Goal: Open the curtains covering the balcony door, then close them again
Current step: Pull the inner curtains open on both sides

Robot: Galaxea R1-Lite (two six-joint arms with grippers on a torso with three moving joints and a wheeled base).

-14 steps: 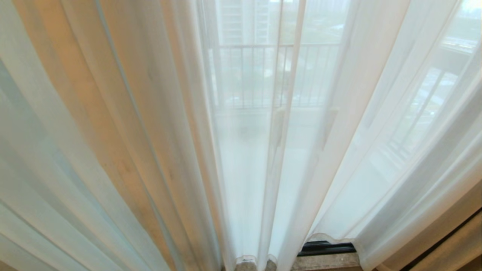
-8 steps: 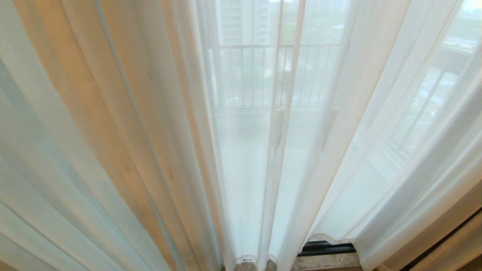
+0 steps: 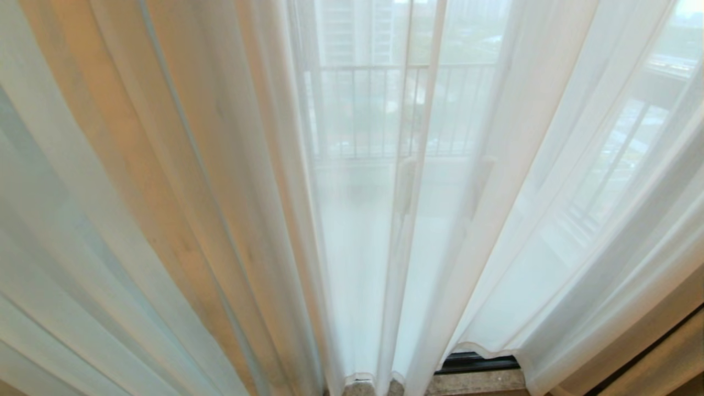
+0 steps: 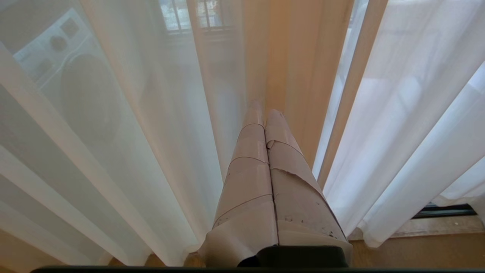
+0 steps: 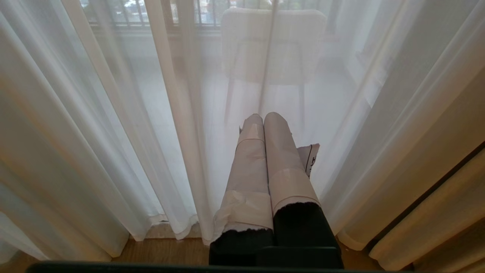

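Two grippers are seen low and near, each only from its own wrist camera. On the left gripper (image 4: 265, 113) the taped fingers (image 4: 250, 167) are pressed flat together with nothing between them; on the right gripper (image 5: 263, 119) the fingers (image 5: 282, 159) are likewise shut and empty. Just past both sets of fingertips hang the curtains (image 3: 220, 220), drawn fully across and reaching down to the floor (image 5: 166, 252); whether the tips touch the cloth cannot be told. Neither arm is seen from the head camera.

Beyond the sheer fabric the balcony door (image 3: 476, 363) is shown mainly by a dark strip of frame under a lifted hem, and further out a railing (image 3: 374, 110) and a chair (image 5: 273, 41) are glimpsed through the cloth.

Opening is judged not yet begun. With fingers closed, the fabric can only be pushed, so folds may slide off the smooth tape. If a pinch is attempted, several layers may be gathered or the thin cloth snagged on the torn tape edges, and a hard pull could strain the hanging points above.
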